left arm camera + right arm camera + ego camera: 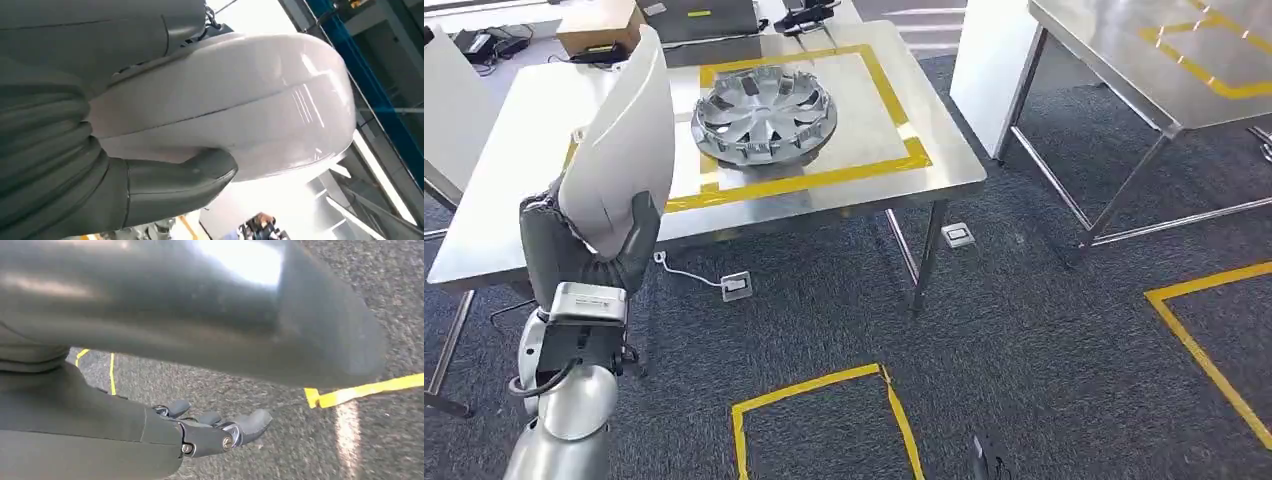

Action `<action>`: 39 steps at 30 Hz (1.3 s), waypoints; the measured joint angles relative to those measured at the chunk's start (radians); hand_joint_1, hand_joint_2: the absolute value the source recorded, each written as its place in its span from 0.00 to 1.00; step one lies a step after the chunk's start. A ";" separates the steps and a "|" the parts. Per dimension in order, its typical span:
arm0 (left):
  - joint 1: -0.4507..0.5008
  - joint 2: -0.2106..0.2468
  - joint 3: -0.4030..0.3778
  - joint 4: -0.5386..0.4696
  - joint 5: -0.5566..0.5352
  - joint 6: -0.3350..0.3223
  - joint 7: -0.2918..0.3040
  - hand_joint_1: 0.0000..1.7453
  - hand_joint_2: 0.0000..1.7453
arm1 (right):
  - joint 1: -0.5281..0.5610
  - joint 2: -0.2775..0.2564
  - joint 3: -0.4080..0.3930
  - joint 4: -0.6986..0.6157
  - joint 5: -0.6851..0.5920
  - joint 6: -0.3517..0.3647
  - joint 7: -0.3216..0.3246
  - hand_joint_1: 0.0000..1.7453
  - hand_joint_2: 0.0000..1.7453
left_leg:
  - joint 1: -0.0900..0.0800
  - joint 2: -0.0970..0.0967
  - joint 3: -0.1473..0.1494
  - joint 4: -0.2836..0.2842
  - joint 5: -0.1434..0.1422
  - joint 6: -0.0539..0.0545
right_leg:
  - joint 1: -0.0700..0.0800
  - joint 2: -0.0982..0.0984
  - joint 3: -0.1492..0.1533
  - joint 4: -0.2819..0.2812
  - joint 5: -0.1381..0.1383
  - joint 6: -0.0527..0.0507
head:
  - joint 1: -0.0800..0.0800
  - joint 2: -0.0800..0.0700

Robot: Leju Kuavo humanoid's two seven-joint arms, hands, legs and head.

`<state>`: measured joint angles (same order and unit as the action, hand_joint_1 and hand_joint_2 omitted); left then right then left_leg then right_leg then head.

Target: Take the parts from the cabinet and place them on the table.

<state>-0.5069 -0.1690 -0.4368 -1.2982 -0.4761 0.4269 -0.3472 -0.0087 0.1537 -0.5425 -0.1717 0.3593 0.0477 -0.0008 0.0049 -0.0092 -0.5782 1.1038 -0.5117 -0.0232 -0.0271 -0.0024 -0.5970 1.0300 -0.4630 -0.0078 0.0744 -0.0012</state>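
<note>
My left hand [589, 245] grips a white curved shell part [619, 140] from below and holds it upright above the near left side of the steel table [959, 170]. In the left wrist view the thumb [180, 175] presses against the white part [225, 100]. A silver wheel cover [764, 112] lies on the table inside a yellow tape rectangle, to the right of the held part. My right hand [210, 432] hangs over the grey carpet with fingers apart and nothing in it.
A second steel table [1124, 60] stands at the back right, with a white panel [989, 70] between the two tables. A cardboard box [599, 28] and dark devices sit at the first table's far edge. Yellow tape squares [824, 420] and floor sockets [736, 285] mark the carpet.
</note>
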 joint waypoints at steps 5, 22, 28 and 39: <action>0.006 0.005 0.000 0.007 -0.002 0.000 0.002 1.00 1.00 | 0.002 0.000 -0.008 0.000 0.000 -0.001 0.000 0.00 0.00 | -0.001 0.002 -0.174 0.215 -0.074 0.000 | 0.009 0.000 0.034 0.000 -0.032 -0.010 | 0.000 0.000; 0.001 0.002 0.000 0.014 -0.007 -0.001 0.000 1.00 1.00 | 0.003 0.009 -0.016 0.000 0.000 -0.010 -0.003 0.00 0.00 | -0.012 -0.006 0.011 -0.087 0.038 0.062 | 0.003 0.003 -0.079 0.149 -0.062 0.049 | 0.006 0.000; 0.000 0.003 0.000 0.016 -0.007 -0.002 0.001 1.00 1.00 | 0.006 0.010 -0.017 0.000 0.010 -0.010 -0.004 0.00 0.00 | -0.015 -0.010 0.034 -0.077 0.005 0.023 | 0.009 0.003 -0.029 0.004 0.009 0.010 | 0.002 0.000; 0.004 0.014 0.000 0.019 -0.007 -0.002 0.002 1.00 1.00 | 0.005 0.010 -0.021 0.000 0.018 -0.009 -0.004 0.00 0.00 | -0.013 0.004 -0.106 -0.044 0.113 0.030 | 0.005 0.007 0.086 -0.008 -0.072 -0.005 | -0.003 0.000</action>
<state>-0.5027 -0.1553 -0.4372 -1.2787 -0.4829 0.4253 -0.3449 -0.0042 0.1633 -0.5638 -0.1717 0.3773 0.0389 -0.0050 -0.0085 -0.0047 -0.6840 1.0594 -0.3986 0.0070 -0.0222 0.0043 -0.5108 1.0224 -0.5349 -0.0132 0.0710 -0.0011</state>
